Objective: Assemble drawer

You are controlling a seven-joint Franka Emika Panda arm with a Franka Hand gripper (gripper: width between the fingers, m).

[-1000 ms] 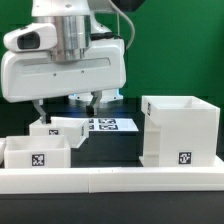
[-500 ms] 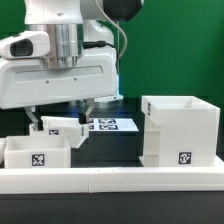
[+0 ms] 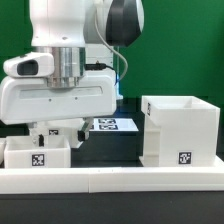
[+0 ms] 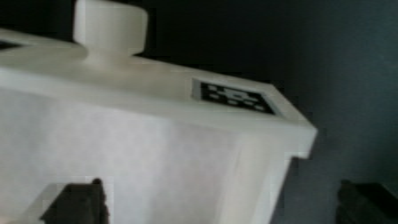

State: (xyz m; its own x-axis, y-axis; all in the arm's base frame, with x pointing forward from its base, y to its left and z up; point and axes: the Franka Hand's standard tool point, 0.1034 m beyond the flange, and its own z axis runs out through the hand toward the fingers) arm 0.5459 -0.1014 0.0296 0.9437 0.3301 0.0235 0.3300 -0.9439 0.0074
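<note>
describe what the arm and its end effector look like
The arm is glossy white with a black round joint cap and a thin light grey cable. A silver cylinder joins a boxy white end effector with two dark fingers.

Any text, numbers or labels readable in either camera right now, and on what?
No words, brand names or numbers are readable in either view.
large shell: black-and-white square tag, a pattern, no text.
front tray: the same kind of tag.
second tray, wrist view: one tag, blurred.
marker board: tags only.
</note>
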